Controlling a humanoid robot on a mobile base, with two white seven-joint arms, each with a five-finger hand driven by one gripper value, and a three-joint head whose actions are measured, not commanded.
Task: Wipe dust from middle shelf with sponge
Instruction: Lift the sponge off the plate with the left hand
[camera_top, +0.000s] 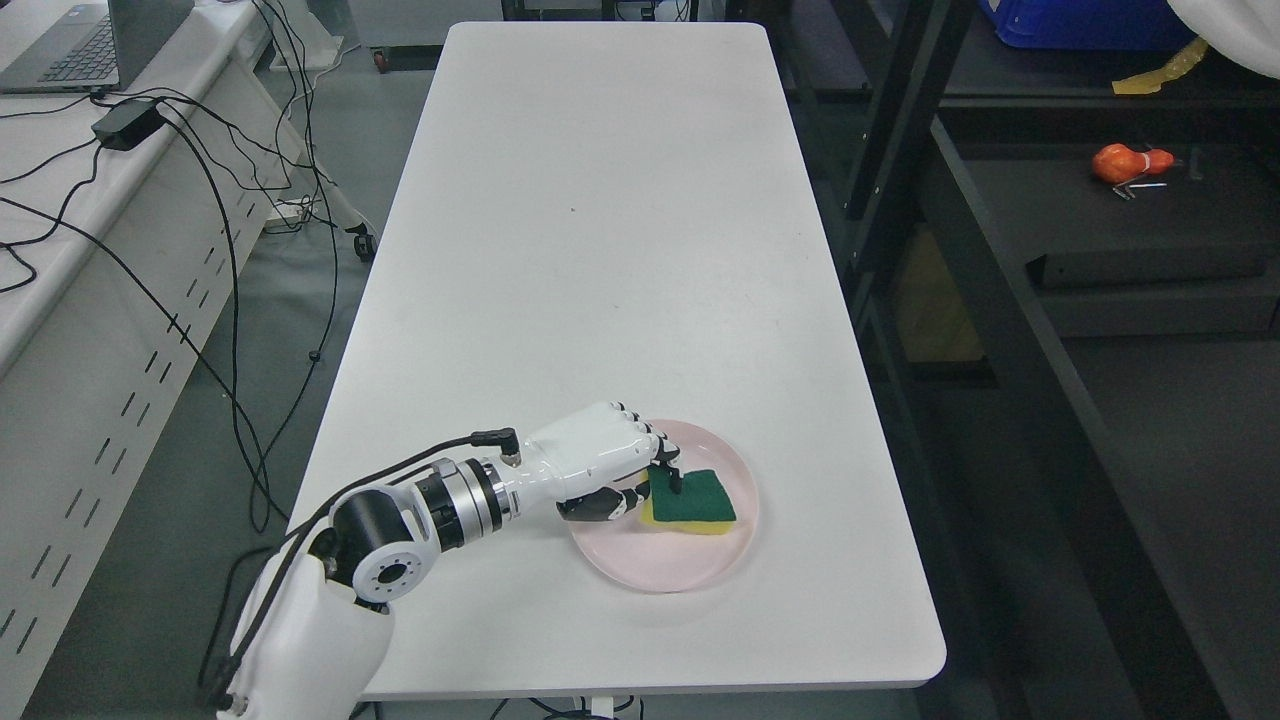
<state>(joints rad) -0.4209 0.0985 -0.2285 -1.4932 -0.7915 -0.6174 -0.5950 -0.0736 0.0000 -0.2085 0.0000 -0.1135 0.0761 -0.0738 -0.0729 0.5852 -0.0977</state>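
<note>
White robot arm (400, 530) entering from the lower left, crossing the near corner of a long white table (600, 250). Left hand (600, 465) reaching over the left rim of a pale pink plate (690, 570) near the table's front edge. Fingers (665, 465) curled down onto the sponge (690, 500), dark fingertips pressing its green top at the left end, thumb tucked low against the yellow side (a pinching hold, by the look of it, though whether the sponge is off the plate cannot be told). Sponge lying flat inside the plate, green scouring face up, yellow foam showing along the near edge. Right arm nowhere in sight.

Far end of the table bare and bright under the lights. To the left, a second white desk (60, 220) carrying a laptop (90, 45) and a black power brick (128, 124), with black cables (230, 300) trailing down its perforated side panel to the grey floor. To the right, a dark metal shelving unit (1000, 280) standing just beside the table, holding an orange object (1125, 160) on one dark shelf and a blue bin (1080, 25) on the level above.
</note>
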